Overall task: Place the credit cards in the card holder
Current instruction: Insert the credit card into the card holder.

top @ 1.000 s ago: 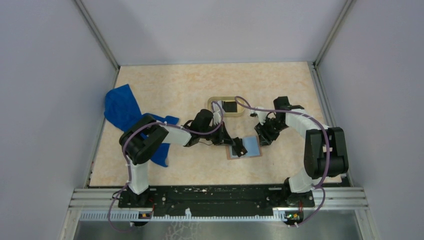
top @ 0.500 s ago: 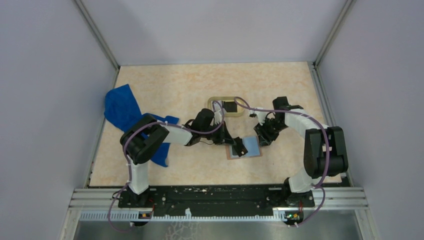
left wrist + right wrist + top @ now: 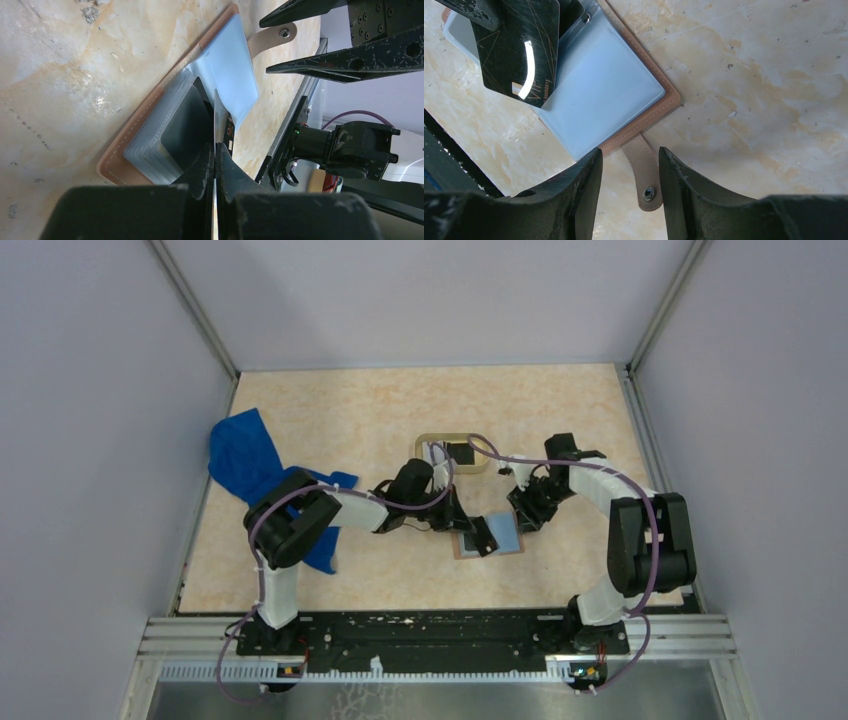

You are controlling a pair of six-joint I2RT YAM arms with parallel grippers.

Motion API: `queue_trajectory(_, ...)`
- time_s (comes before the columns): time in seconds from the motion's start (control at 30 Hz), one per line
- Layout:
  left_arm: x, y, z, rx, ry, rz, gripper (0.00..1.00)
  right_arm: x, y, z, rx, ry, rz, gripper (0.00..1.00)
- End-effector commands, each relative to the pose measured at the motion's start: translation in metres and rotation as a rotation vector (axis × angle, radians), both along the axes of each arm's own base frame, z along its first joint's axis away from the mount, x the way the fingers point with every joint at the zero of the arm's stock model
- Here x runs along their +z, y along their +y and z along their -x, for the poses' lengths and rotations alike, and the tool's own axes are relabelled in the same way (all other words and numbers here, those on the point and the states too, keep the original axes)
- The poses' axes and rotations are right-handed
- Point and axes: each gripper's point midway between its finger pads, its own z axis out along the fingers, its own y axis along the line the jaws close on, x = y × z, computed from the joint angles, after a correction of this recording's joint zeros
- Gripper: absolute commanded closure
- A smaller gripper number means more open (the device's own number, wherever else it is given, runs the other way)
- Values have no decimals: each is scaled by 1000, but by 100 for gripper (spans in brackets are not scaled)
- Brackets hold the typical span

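Left gripper [image 3: 215,152] clamps black card [image 3: 519,50] edge-on above card holder [image 3: 609,95]; right gripper [image 3: 629,152] half-open, empty; card may miss pocket, shoving holder.

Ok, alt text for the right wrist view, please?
A black credit card, pinched by the left gripper, hangs over the pale blue sleeve of the open card holder. Its tan snap strap lies on the table between the open fingers of the right gripper.
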Motion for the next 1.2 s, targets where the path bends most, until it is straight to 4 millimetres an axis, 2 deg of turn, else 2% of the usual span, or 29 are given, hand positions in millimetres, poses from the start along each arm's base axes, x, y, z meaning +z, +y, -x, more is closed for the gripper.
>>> queue_trajectory(0.0,-8,-4,0,-11,-6,-20,100,7,5,-8,8,-20,-12,55)
queue_trajectory(0.33,-13,-6,1,-12,22,-19,100,8,6,-8,13,-21,-15,54)
queue_trajectory(0.53,-14,-9,-2,-17,25,-20,97,8,7,-8,15,-20,-16,54)
queue_trajectory(1.17,-35,-7,-1,-21,104,-127,86,10,10,-7,29,-27,-20,54)
